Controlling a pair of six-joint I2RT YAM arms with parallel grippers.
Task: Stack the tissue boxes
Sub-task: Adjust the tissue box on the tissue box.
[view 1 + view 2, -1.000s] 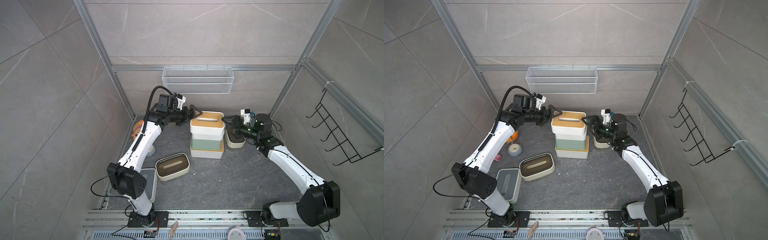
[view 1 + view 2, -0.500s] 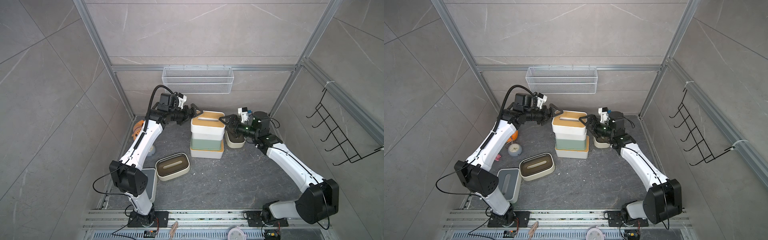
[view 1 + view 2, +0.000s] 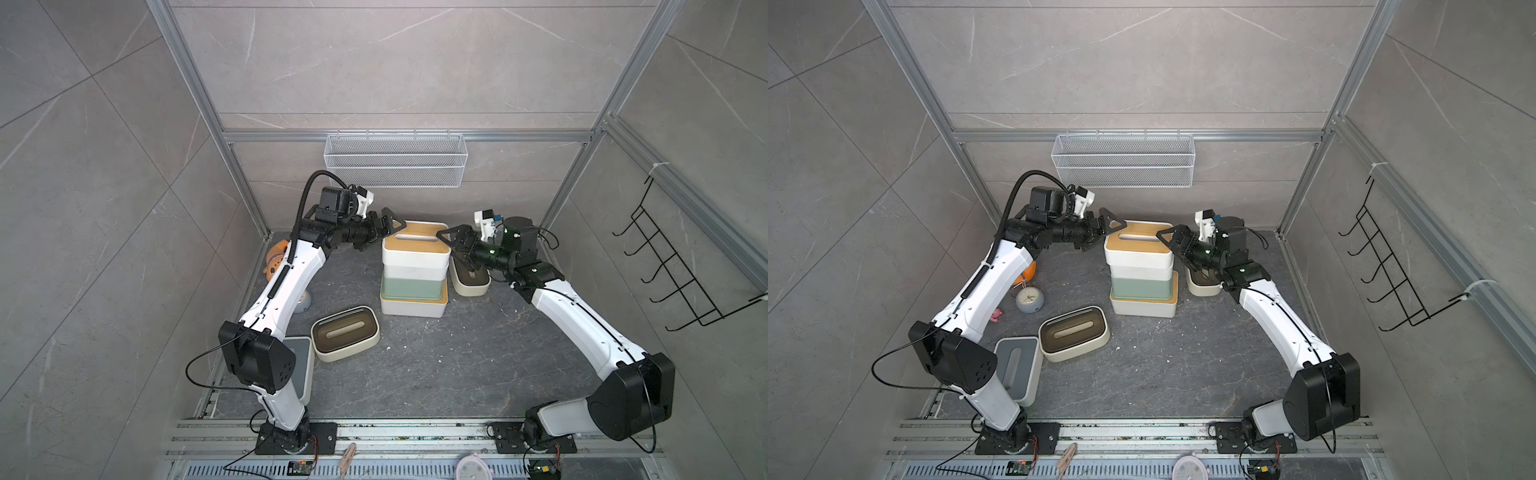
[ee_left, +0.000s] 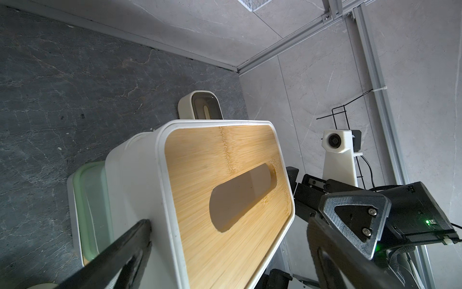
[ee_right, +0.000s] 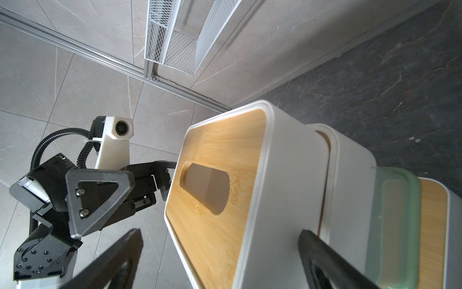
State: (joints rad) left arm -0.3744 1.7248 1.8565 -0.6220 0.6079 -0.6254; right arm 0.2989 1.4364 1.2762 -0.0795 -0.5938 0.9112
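A stack of tissue boxes stands mid-floor: a bamboo-lidded white box (image 3: pixel 413 306) at the bottom, a pale green one (image 3: pixel 411 288), a white one (image 3: pixel 415 272), and on top a white box with a bamboo lid (image 3: pixel 415 245) (image 4: pixel 225 187) (image 5: pixel 220 180). My left gripper (image 3: pixel 384 235) (image 4: pixel 228 225) is open and straddles its left end, with one finger (image 4: pixel 140 232) against the white wall. At the right end my right gripper (image 3: pixel 453 247) (image 5: pixel 220 234) is open and straddles it too. Loose boxes: cream with brown lid (image 3: pixel 345 338), another cream one (image 3: pixel 469 282), and a grey-lidded white one (image 3: pixel 1017 368).
A white wire basket (image 3: pixel 395 160) hangs on the back wall above the stack. A black hook rack (image 3: pixel 681 266) is on the right wall. A small clock (image 3: pixel 1030 299) and an orange object (image 3: pixel 276 257) lie under the left arm.
Both grippers have barely moved at the ends of the top box. Their jaws stay wide and the top box has shifted slightly to the right.
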